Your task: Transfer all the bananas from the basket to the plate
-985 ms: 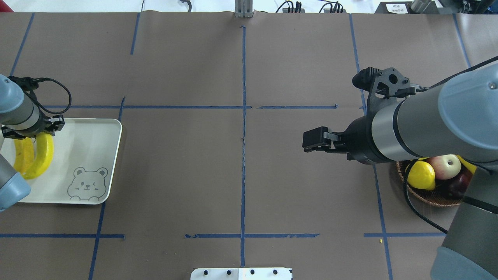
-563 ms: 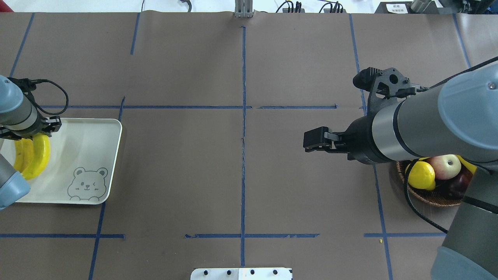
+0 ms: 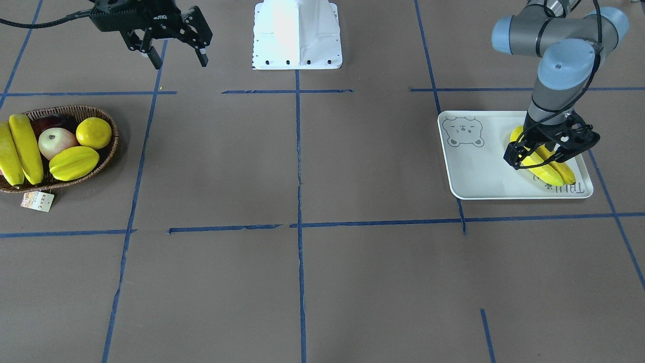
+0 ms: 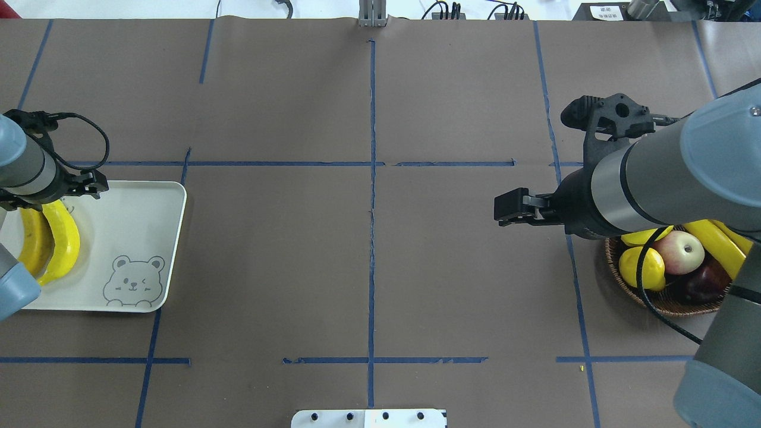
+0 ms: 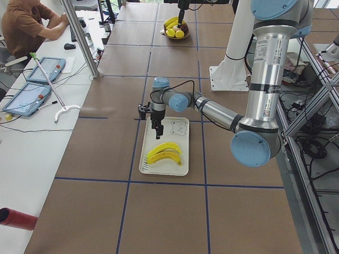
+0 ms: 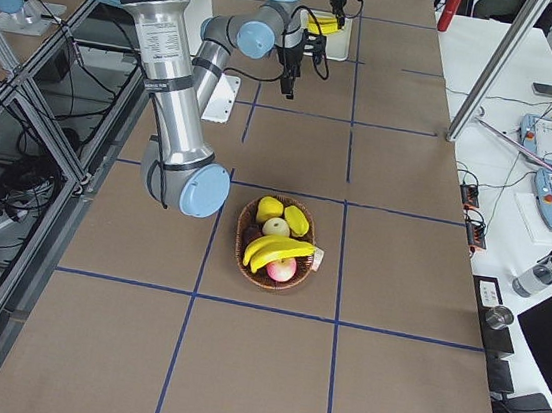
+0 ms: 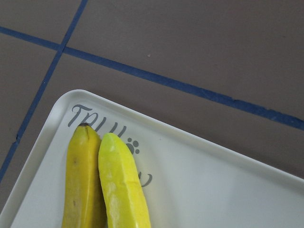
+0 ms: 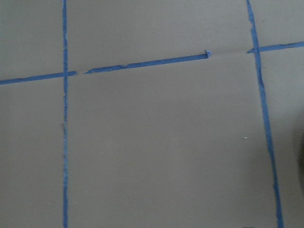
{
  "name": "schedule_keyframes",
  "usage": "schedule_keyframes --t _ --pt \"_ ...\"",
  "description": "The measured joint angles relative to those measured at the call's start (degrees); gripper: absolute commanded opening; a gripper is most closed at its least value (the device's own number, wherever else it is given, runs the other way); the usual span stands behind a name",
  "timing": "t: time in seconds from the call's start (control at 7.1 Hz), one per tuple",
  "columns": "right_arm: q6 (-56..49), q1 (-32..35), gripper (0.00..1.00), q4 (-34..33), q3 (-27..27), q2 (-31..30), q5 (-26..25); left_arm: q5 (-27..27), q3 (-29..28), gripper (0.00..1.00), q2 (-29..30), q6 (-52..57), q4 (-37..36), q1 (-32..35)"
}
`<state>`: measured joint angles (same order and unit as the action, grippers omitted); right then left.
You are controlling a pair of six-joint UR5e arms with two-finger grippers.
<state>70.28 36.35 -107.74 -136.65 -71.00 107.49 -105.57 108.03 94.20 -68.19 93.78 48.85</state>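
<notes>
**Overhead exterior view: half the bananas (image 4: pixel 59 238) moved**

2 bananas lie touching, side by side, at the left edge of this frame on the plate (image 4: pixel 134 220), away from its bear print. In the front-facing view the left gripper (image 3: pixel 544 154) hangs just over them, fingers spread and nothing between them. At the left edge of that view 2 more bananas (image 3: pixel 22 148) lie in the basket (image 3: pixel 110 154), beside a star fruit (image 3: pixel 73 162), an apple (image 3: pixel 56 141), a round citrus (image 3: pixel 94 132) and a dark red fruit (image 3: pixel 48 121). The right gripper (image 3: pixel 179 59), upper left there, is likewise spread and empty, near the basket but not over it. By my reckoning the job is half done, with 2 fetches to go.

The table (image 4: pixel 267 267) is covered in brown paper gridded with blue tape (image 4: pixel 371 178). A small printed tag (image 3: pixel 38 200) lies just beside the basket, and the white robot base (image 3: pixel 297 35) sits top centre. In the exterior left view an operator (image 5: pixel 24 24) sits upper left at a white bench with tablets (image 5: pixel 45 69).
</notes>
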Motion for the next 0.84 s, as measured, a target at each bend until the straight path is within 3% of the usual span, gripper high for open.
schedule_keyframes --t 0.28,0.56,0.84 --pt "-10.45 4.02 1.00 -0.62 -2.95 -8.35 0.14 -5.11 5.67 1.00 1.30 -0.05 -0.75 -0.06" --pt "-23.32 9.78 1.00 -0.63 -3.56 -15.07 0.64 -9.00 8.16 1.00 6.72 -0.85 -4.18 -0.58" --pt "-40.37 18.75 1.00 -0.63 -0.74 -18.62 5.72 -9.91 8.60 1.00 10.58 -2.74 -6.13 -2.32"
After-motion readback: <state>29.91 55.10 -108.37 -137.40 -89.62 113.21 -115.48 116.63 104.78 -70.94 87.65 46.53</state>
